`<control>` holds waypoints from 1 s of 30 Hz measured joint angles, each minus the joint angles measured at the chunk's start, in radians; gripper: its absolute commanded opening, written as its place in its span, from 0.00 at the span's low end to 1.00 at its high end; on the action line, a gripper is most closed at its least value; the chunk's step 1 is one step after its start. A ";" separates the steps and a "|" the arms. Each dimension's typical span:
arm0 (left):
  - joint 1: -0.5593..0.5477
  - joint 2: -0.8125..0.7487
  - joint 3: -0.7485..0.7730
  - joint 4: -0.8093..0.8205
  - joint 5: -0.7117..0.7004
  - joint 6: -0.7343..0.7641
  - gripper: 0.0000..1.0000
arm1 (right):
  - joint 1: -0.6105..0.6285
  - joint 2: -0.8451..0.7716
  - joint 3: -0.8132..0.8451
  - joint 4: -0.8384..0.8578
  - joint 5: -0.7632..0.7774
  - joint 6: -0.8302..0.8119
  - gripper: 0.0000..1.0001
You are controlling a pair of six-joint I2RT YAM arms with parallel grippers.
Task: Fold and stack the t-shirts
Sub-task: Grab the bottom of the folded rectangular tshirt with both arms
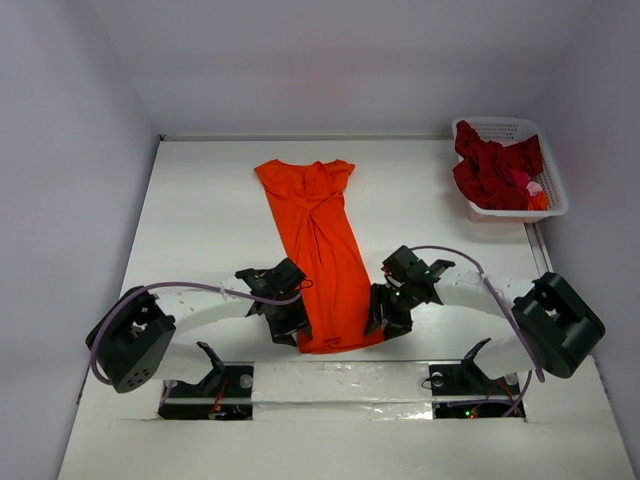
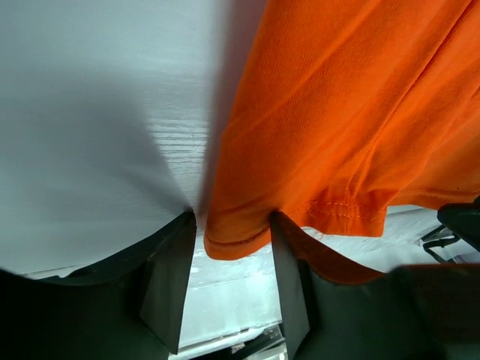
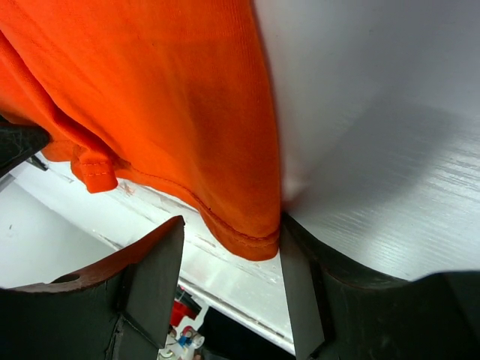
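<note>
The orange t-shirt (image 1: 322,250) lies on the table as a long narrow strip, collar far, hem near. My left gripper (image 1: 293,330) is at the hem's left corner, my right gripper (image 1: 380,322) at its right corner. In the left wrist view the left gripper (image 2: 232,225) is open, with the orange hem corner (image 2: 236,236) between its jaws and close to both fingers. In the right wrist view the right gripper (image 3: 231,225) is open, and the hem corner (image 3: 251,236) rests against its right finger with a small gap to the left one. Dark red t-shirts (image 1: 490,170) lie crumpled in the basket.
The white latticed basket (image 1: 556,195) stands at the far right of the table (image 1: 200,220), with a bit of pink and orange cloth in it. The arms' bases (image 1: 210,385) sit at the near edge. Grey walls close in the left, right and far sides.
</note>
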 measured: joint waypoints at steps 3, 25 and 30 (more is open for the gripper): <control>-0.003 0.007 0.000 0.007 0.005 -0.002 0.37 | 0.000 0.000 0.002 0.000 0.004 0.000 0.58; -0.008 0.013 -0.002 0.013 0.001 -0.003 0.29 | 0.000 0.004 0.002 0.003 0.031 -0.007 0.35; -0.008 0.020 -0.002 0.024 0.009 -0.003 0.24 | 0.000 0.005 0.002 0.004 0.030 -0.006 0.31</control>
